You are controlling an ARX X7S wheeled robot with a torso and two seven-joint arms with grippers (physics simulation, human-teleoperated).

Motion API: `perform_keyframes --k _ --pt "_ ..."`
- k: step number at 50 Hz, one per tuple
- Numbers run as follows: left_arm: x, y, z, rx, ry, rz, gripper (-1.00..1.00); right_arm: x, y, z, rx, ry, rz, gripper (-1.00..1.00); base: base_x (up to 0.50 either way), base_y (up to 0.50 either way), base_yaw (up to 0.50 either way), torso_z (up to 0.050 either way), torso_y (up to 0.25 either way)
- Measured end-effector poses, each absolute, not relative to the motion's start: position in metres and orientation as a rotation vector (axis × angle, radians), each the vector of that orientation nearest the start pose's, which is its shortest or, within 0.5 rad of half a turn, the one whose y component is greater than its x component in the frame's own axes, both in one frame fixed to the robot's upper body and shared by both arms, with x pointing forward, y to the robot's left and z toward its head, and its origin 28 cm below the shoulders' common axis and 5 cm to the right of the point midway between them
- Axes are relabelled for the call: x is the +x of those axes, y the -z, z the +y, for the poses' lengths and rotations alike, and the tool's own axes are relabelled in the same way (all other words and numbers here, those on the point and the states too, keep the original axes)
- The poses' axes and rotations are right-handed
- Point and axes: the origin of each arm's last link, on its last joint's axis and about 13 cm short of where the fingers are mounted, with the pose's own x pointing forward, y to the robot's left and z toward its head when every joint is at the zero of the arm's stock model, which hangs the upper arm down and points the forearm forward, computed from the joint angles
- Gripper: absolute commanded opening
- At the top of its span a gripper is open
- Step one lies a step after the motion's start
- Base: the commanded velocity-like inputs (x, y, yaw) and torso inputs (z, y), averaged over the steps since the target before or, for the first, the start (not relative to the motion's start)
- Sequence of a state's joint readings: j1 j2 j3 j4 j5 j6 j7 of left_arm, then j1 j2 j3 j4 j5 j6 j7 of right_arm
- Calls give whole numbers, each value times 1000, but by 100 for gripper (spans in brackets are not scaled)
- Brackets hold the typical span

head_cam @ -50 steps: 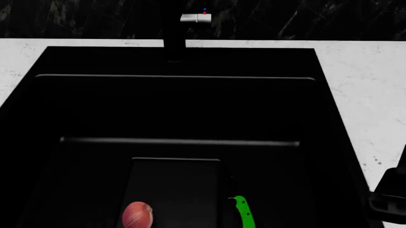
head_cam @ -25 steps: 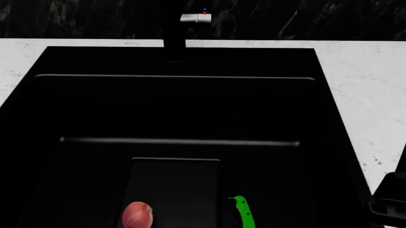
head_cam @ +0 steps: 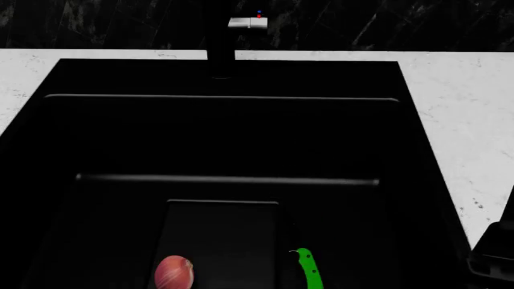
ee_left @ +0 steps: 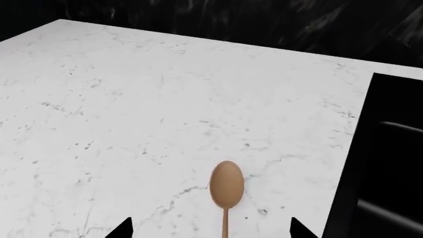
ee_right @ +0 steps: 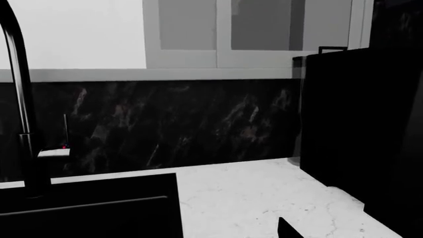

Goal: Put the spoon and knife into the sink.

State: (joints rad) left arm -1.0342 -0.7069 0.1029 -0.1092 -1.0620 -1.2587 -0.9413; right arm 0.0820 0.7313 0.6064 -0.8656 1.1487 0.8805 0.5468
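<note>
Judging from the sink (head_cam: 241, 78) as landmark, the job looked about half done: the knife (head_cam: 309, 271) already lay inside the basin, green handle showing near the front wall beside a raised dark panel, blade too dark to make out and the handle cut off by the frame edge. A reddish onion-like ball (head_cam: 173, 272) sat in the basin too, on that panel, not my concern. The spoon (ee_left: 227, 191) was the piece left: it lay flat on the white marble counter (ee_left: 132, 114) outside the sink, near the basin's rim, bowl pointing away from my left wrist camera and handle running out of the picture. My left gripper (ee_left: 210, 230) hung over it with jaws spread wide, one tip on each side of the handle, nothing held; only the two dark fingertips showed, so I could not tell how close they were to the counter. My right gripper (ee_right: 286, 229) showed only a sliver of one dark tip over the counter on the far side of the sink from the spoon, so whether it was open or closed I cannot tell; I saw nothing in it. Faucet (ee_right: 20, 99) stood at the sink's back edge. Next, I reckon, close on the spoon handle and carry it over the rim.
</note>
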Motion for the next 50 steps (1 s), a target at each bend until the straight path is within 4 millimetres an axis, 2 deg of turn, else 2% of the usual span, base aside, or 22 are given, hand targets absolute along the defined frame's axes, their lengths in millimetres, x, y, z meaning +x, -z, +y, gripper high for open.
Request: perform_keyframes --k 50 --pt "302 -202 356 -41 -618 527 100 152 -216 -205 10 208 -166 100 0 0 0 0 0"
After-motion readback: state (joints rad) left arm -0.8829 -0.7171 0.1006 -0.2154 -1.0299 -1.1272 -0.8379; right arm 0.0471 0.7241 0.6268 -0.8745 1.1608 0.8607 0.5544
